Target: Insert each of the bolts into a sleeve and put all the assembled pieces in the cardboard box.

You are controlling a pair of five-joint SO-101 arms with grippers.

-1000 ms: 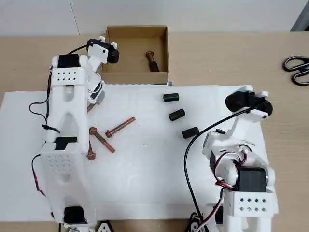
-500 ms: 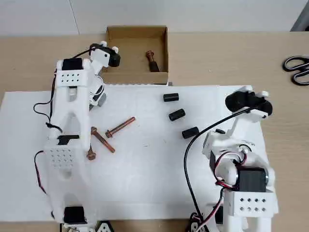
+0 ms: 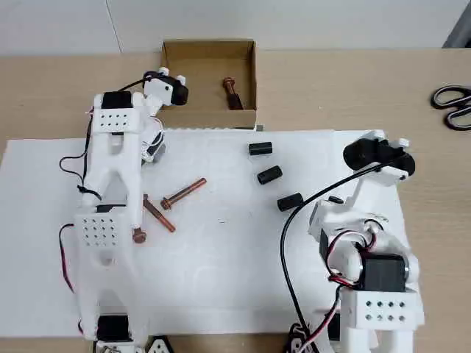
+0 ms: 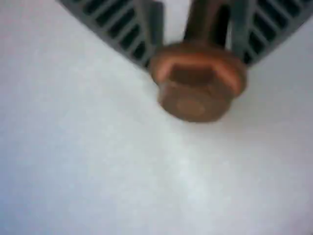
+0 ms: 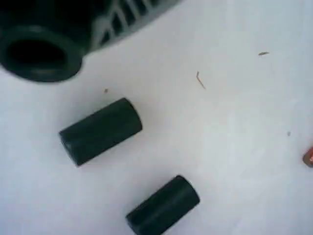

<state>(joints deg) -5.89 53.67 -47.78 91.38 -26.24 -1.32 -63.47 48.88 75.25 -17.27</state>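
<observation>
A: Left hand (image 4: pixel 195 22), state?
B: Closed on a bolt (image 4: pixel 198 85). The shank is pinched in its grip and the hex head sticks out clear over the white sheet (image 3: pixel 221 279). The hand sits near the sheet's 11 o'clock corner, just short of the box (image 3: pixel 208 46).

A: Sleeves?
B: Four, all toward 3 o'clock of that hand and well apart from it: far sleeve (image 3: pixel 260 148), mid sleeve (image 3: pixel 269 175), near sleeve (image 3: pixel 290 201), and one in the right hand.

A: Nearer arm?
B: The right. The near sleeve lies just at 9 o'clock of the right hand (image 3: pixel 335 200), long axis roughly 9-to-3, one bore facing that wrist. That hand does not grip it.

A: Next move turns on what?
B: My judgement: bringing the bolt's shank in line with the bore of the sleeve in the right hand.

A: The rest?
B: Loose bolts (image 3: pixel 184 193) lie toward 6 o'clock of the left hand. One assembled piece (image 3: pixel 232 92) is in the box.
</observation>
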